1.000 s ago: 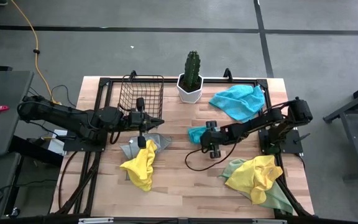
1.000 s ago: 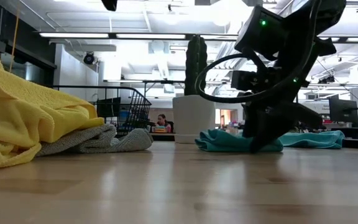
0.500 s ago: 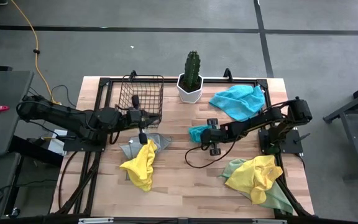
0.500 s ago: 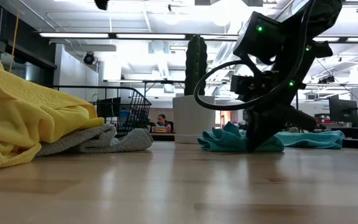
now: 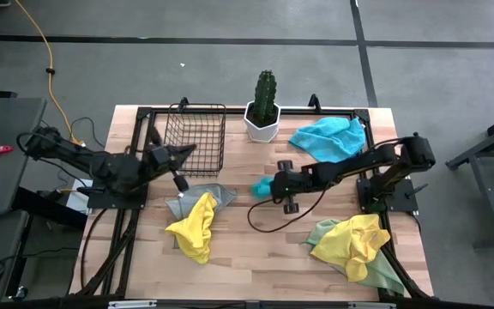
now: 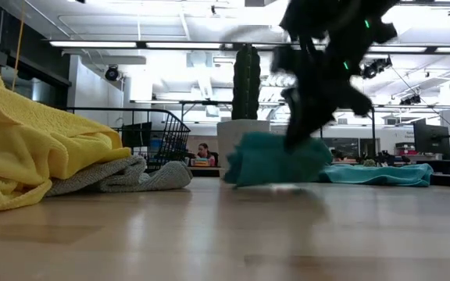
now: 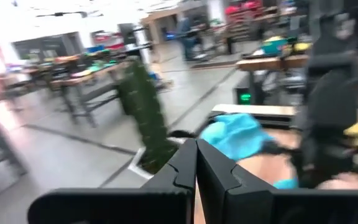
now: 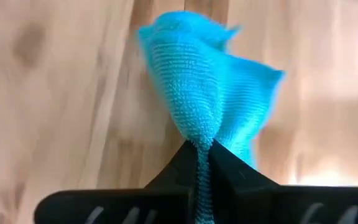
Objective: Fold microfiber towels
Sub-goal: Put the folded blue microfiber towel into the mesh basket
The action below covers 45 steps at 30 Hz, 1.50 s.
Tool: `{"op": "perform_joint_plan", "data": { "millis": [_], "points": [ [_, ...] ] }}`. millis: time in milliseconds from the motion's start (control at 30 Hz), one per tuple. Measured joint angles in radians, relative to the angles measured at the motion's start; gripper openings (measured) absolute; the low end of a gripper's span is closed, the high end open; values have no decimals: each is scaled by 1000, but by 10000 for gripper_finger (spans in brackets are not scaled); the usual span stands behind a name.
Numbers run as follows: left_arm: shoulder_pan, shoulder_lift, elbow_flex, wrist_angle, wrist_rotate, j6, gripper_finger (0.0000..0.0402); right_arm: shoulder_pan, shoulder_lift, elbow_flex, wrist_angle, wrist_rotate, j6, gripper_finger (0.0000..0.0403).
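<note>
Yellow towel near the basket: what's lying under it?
A grey towel lies under the yellow towel, sticking out on the basket side. How far it runs beneath, and anything else there, is covered.

No legible text, label, brand name, number or sign is visible in any view.
</note>
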Motion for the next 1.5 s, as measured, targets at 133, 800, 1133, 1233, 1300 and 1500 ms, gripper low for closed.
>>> {"op": "perform_joint_plan", "data": {
  "millis": [133, 800, 1133, 1233, 1300, 1500],
  "points": [
    [-32, -40, -20, -4, -153, 4, 0, 0, -17, 134, -21, 4, -74, 1],
    [-166, -63, -32, 122, -90, 131, 0, -265, 286, 769, 5, 15, -250, 0],
    [-205, -59, -32, 139, -87, 166, 0, -345, 656, 1201, 2, -41, -197, 0],
    [-205, -59, -32, 137, -87, 173, 0, -354, 755, 1309, 0, -42, -157, 0],
    [-205, -58, -32, 136, -87, 173, 0, -357, 809, 1367, -1, -42, -120, 0],
    [-205, -58, -32, 136, -87, 172, 0, -364, 890, 1410, 7, -37, -51, 0]
  ]
}}
